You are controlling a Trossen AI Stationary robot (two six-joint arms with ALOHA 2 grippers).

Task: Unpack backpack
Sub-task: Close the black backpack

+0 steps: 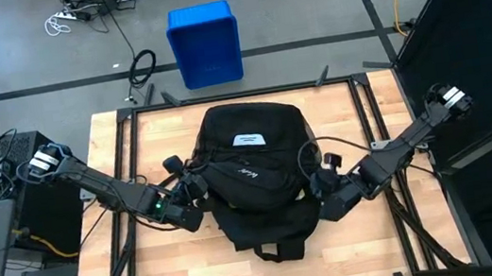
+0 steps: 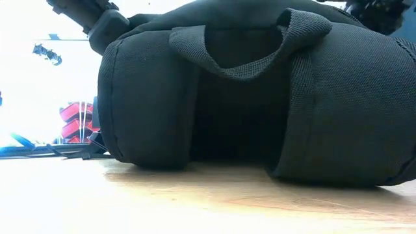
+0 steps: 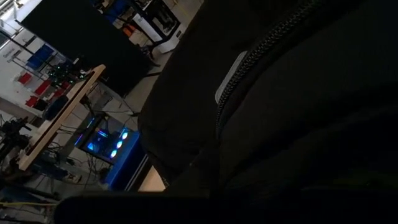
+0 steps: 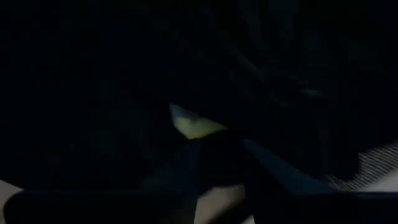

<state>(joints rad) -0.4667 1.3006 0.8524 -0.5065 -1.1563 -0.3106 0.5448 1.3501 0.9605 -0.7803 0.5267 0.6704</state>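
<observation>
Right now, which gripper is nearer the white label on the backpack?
Left, by a small margin. The left gripper is pressed against the backpack at its left side, below the white label. The right gripper sits at the opposite side, slightly farther down.

A large black fabric backpack (image 1: 252, 170) lies in the middle of the pale wooden table (image 1: 356, 252), its white rectangular label (image 1: 248, 140) facing up and a carry loop trailing toward the near edge. The left gripper (image 1: 198, 190) presses against the bag's left flank; the right gripper (image 1: 321, 185) is tucked against its right side, beside a loop of black cord. Beyond the table's far edge, a blue plastic bin (image 1: 204, 44) sits on the grey floor among cables.
</observation>
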